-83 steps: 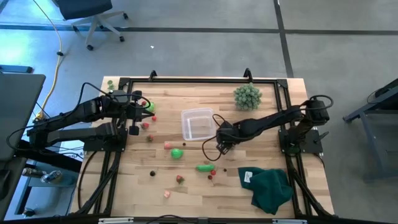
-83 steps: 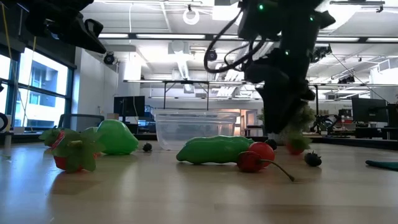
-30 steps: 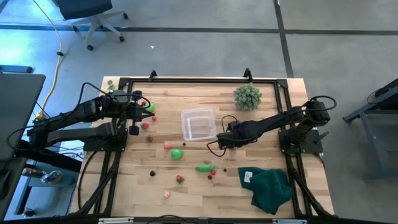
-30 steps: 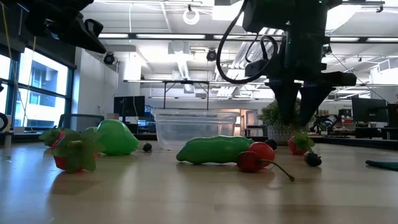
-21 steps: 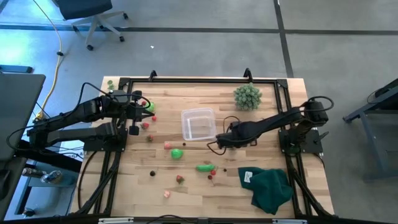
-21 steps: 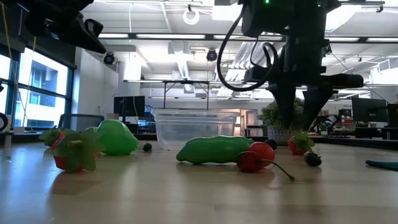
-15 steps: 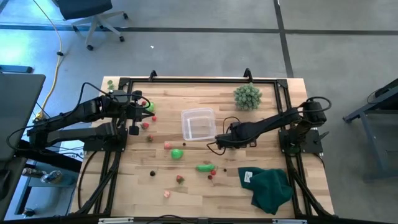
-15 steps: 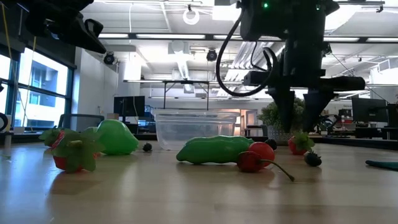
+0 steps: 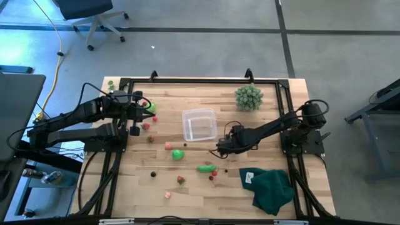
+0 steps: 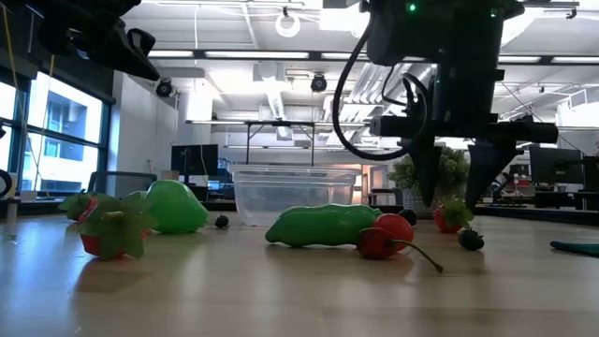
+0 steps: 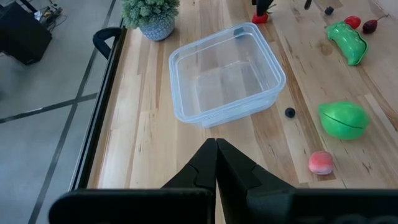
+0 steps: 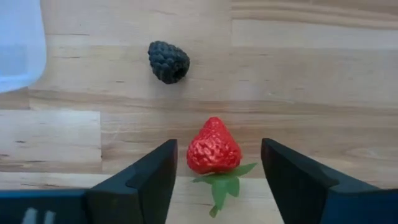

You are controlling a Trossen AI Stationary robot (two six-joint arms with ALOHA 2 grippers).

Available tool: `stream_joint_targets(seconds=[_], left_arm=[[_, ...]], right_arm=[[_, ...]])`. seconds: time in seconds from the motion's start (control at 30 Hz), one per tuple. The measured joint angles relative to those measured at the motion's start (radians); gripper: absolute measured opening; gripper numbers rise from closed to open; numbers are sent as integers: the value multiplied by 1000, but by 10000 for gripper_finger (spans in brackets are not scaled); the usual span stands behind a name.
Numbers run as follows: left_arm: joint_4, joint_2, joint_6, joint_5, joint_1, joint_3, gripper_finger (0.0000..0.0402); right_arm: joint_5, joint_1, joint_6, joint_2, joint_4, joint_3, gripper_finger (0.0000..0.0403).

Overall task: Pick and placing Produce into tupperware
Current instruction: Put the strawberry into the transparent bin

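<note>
No legible writing; strawberry (image 12: 214, 147) between right gripper's (image 12: 217, 171) spread fingers (image 12: 152, 175)

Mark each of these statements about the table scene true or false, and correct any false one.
1. The right gripper stands open around a red toy strawberry lying on the wooden table. True.
2. The small clear plastic tupperware container already holds several pieces. False: it is empty.
3. The left gripper is open. False: its fingers are shut together and hold nothing.
4. A dark toy blackberry lies on the wood apart from the strawberry. True.
5. The green elongated pod-like piece lies inside the container. False: it lies on the table outside it.
</note>
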Motion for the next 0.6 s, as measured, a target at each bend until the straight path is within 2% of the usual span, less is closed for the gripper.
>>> stream_joint_targets(seconds=[0.17, 0.6], left_arm=[[0, 0, 0, 0, 0, 0, 1], [0, 0, 0, 0, 0, 0, 1]], right_arm=[[-4, 0, -1, 26, 12, 0, 244], [-2, 0, -9, 67, 41, 0, 245]])
